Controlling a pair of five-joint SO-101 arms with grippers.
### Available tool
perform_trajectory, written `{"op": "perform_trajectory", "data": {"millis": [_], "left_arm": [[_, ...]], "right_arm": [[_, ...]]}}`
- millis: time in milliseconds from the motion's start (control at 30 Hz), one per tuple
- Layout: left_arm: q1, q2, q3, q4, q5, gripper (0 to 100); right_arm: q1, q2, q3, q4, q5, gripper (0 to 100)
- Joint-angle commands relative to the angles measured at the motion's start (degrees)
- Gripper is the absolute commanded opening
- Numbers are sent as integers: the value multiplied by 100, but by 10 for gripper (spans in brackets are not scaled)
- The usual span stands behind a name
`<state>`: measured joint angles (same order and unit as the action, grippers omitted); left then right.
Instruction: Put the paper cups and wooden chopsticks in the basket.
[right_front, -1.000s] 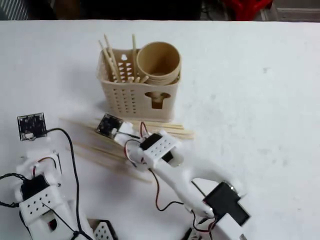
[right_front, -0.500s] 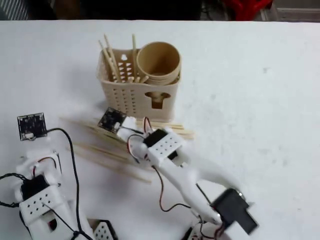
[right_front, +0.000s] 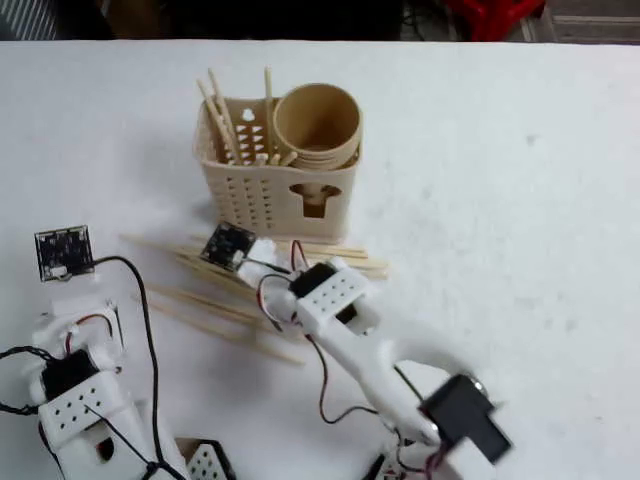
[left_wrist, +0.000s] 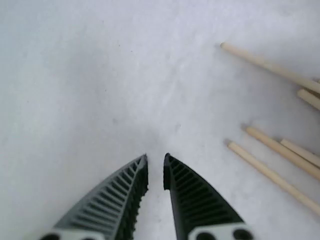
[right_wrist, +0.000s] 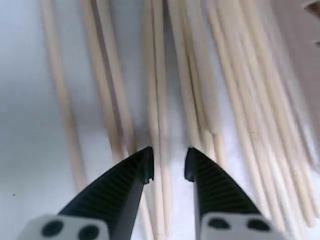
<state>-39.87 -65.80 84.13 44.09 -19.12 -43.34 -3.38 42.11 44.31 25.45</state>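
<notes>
Loose wooden chopsticks (right_front: 205, 303) lie fanned on the worktop (right_front: 500, 200) just in front of the basket (right_front: 250, 195), which holds stacked paper cups (right_front: 317, 120) and several upright sticks. The right arm stretches low over the pile, its hand (right_wrist: 168, 162) slightly spread above the sticks. The left hand (left_wrist: 155, 165) is barely parted, holds nothing, and hangs over bare worktop beside the stick ends.

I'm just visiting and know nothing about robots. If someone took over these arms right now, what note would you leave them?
Left gripper: open a crack, empty, over bare table.
Right gripper: open, low over the loose chopsticks in front of the basket.
Done: paper cups stacked in the basket, upright chopsticks beside them.
To do: the loose chopsticks on the table.
</notes>
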Motion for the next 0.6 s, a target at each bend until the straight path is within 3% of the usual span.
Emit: {"op": "perform_trajectory", "data": {"millis": [0,200,400,567], "left_arm": [[66,-66,-18,-123,-44,76],[66,-66,-18,-123,-44,76],[66,-66,-18,-123,-44,76],[66,-66,-18,-141,-44,76]], "right_arm": [[22,303,-334,-75,88,123],[57,593,-536,-48,44,12],[57,409,-536,31,44,16],[57,-585,-413,479,35,16]]}}
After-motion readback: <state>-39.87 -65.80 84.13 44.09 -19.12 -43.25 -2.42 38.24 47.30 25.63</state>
